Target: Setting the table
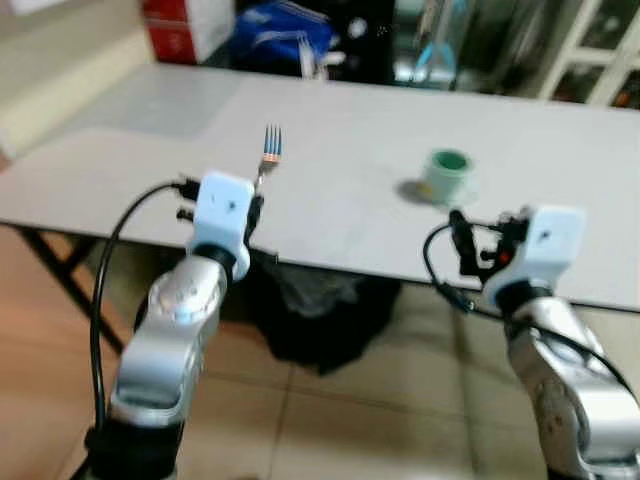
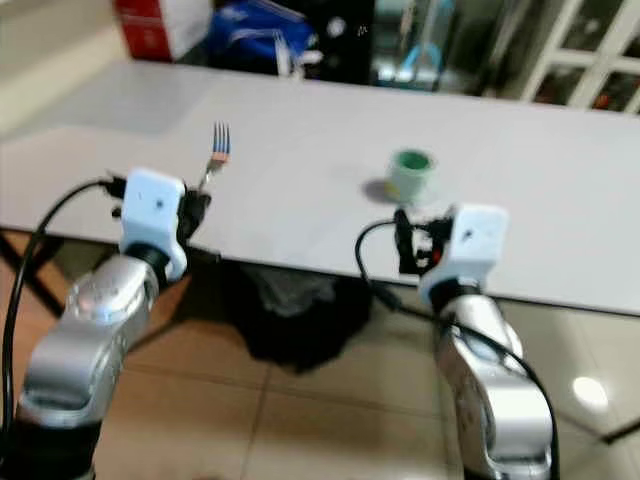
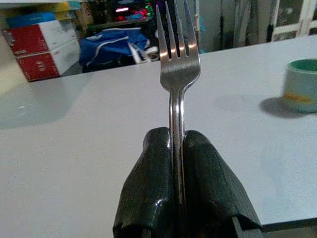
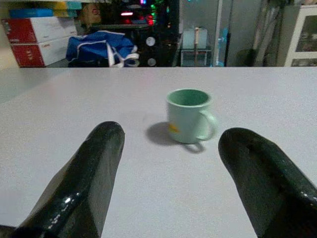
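Observation:
A metal fork point(image 3: 177, 64) is pinched by its handle in my left gripper point(image 3: 177, 136), tines pointing up and forward over the near left part of the white table point(image 1: 340, 225). In the eye views the fork point(image 1: 271, 150) sticks out past my left wrist. A pale green mug point(image 1: 447, 172) stands upright on the table right of centre, handle toward the right. My right gripper point(image 4: 173, 133) is open just in front of the mug point(image 4: 189, 115), at the table's near edge, with nothing between its fingers.
Red and white boxes point(image 1: 185, 25) and a blue bag point(image 1: 285, 35) lie beyond the table's far edge. A black bag point(image 1: 320, 310) sits on the tiled floor under the table. A white cabinet point(image 1: 590, 60) stands at the back right.

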Controlling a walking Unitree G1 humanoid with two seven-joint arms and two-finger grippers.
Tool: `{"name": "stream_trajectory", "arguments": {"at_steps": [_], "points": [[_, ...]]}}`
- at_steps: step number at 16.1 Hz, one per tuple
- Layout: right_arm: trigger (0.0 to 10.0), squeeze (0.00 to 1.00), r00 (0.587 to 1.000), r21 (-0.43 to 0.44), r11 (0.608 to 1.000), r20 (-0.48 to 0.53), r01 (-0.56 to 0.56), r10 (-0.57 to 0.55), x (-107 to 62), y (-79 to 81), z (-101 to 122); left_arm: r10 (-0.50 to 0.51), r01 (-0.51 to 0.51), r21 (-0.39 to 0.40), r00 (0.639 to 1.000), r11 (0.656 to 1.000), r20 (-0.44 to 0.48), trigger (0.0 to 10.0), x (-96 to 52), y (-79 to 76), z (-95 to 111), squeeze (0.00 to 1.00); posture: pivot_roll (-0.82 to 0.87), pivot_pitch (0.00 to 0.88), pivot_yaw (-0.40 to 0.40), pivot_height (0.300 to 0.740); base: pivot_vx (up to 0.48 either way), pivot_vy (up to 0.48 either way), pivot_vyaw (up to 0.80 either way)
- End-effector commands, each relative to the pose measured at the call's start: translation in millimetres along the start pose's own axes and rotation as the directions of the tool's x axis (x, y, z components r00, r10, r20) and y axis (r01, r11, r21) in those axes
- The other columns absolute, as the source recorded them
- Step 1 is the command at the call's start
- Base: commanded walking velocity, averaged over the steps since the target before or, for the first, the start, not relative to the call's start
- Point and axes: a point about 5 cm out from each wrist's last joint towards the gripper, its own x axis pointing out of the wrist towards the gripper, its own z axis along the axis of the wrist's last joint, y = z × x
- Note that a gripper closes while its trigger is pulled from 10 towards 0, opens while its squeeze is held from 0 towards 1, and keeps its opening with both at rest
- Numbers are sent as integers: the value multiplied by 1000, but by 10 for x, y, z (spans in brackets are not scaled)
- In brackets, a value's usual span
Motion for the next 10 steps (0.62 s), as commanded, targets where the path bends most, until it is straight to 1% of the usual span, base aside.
{"name": "stream_trajectory", "arguments": {"at_steps": [1, 3, 4, 5, 6, 8, 10], "points": [[10000, 0, 1000, 11, 1000, 2, -13, 13, 2, 33, 10, 22, -22, -6, 1000, 1000, -6, 10000, -5, 68, -2, 0, -56, 27, 12, 740, 0, 0, 0], [10000, 0, 1000, 16, 1000, -2, -10, 10, 3, 33, 6, -16, 16, 16, 1000, 1000, 11, 10000, 4, 43, 7, 0, -56, 29, 18, 740, 0, 0, 0], [10000, 0, 1000, 20, 1000, -15, -16, 16, 9, 44, -18, -33, 32, 53, 999, 998, 30, 10000, 11, 32, 23, 0, -54, 30, 22, 740, 0, 0, 0], [10000, 0, 999, 12, 999, -31, -31, 32, 13, 67, -46, -33, 32, 48, 999, 998, 28, 10000, 19, 36, 27, 0, -50, 30, 23, 740, 262, 0, -506], [10000, 0, 998, 17, 999, -34, -52, 52, 19, 107, -58, -35, 34, 45, 999, 998, 27, 10000, 29, 55, 40, 0, -41, 31, 22, 740, 311, 0, -594], [10000, 0, 997, 14, 998, -35, -65, 66, 25, 138, -69, -32, 30, 45, 999, 999, 26, 10000, 34, 81, 50, 0, -37, 32, 22, 740, 480, 0, 0], [10000, 0, 994, 15, 994, -40, -105, 106, 31, 203, -88, -27, 25, 56, 999, 998, 25, 10000, 24, 122, 46, 0, -30, 33, 25, 740, 480, 0, 0]]}}
